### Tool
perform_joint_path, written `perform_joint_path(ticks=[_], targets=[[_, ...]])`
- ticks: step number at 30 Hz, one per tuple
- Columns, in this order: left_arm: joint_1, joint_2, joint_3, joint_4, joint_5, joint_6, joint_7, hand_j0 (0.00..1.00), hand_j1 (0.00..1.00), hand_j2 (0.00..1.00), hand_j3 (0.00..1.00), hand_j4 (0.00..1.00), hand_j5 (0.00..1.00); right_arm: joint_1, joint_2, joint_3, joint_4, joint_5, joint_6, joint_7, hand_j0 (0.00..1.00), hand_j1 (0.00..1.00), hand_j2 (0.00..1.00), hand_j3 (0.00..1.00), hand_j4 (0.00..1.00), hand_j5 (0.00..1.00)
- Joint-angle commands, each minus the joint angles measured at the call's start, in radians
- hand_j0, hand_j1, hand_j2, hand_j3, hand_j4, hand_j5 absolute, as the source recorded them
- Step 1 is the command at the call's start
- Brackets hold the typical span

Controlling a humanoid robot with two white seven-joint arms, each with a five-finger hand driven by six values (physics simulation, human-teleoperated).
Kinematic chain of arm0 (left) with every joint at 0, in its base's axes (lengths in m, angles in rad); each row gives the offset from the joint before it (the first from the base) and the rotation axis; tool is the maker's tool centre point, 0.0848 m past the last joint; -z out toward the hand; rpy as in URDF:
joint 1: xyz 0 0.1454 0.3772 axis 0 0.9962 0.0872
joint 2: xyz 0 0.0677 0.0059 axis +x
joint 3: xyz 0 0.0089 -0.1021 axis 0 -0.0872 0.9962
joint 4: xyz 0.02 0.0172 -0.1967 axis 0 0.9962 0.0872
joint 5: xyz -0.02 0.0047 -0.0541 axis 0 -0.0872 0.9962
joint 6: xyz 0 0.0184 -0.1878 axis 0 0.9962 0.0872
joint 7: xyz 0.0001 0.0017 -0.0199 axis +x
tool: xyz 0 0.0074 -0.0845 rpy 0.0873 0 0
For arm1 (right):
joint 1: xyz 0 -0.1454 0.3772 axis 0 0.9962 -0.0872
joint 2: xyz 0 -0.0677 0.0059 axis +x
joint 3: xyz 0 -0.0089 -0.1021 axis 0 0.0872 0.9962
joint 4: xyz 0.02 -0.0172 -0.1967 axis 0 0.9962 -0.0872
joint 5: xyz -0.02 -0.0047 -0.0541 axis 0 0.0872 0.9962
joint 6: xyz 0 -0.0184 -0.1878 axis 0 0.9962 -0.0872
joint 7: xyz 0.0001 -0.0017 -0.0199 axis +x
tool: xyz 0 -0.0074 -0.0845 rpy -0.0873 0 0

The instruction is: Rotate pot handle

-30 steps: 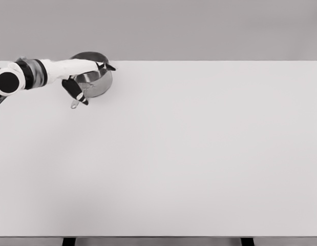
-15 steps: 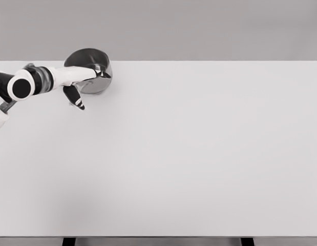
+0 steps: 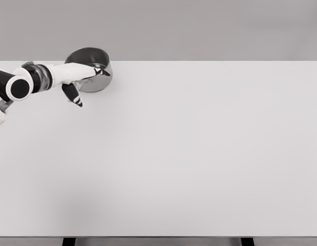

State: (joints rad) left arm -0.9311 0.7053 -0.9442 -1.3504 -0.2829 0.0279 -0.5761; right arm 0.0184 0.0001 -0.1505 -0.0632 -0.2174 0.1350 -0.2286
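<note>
Your left hand [image 3: 82,78] reaches in from the left edge with fingers spread, thumb hanging down toward the tabletop [image 3: 189,154] and fingertips lying across the near rim of the steel pot [image 3: 94,66] at the far left corner.

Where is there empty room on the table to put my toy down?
Nearly everywhere: the white table is bare from the pot rightward and down to the near edge. Only the far left corner is crowded, where the left robot hand meets the pot.
</note>
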Motion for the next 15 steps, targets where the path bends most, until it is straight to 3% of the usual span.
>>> perform_joint_path(ticks=[1, 15], targets=[[0.000, 0.002, 0.004, 0.007, -0.004, -0.002, 0.001, 1.00, 1.00, 1.00, 1.00, 1.00, 1.00, 0.000, 0.000, 0.000, 0.000, 0.000, 0.000, 0.000, 1.00, 1.00, 1.00, 1.00, 1.00, 1.00], [0.003, 0.017, 0.008, 0.056, -0.021, -0.002, 0.027, 1.00, 1.00, 1.00, 1.00, 1.00, 1.00, 0.000, 0.000, 0.000, 0.000, 0.000, 0.000, 0.000, 1.00, 1.00, 1.00, 1.00, 1.00, 1.00]])
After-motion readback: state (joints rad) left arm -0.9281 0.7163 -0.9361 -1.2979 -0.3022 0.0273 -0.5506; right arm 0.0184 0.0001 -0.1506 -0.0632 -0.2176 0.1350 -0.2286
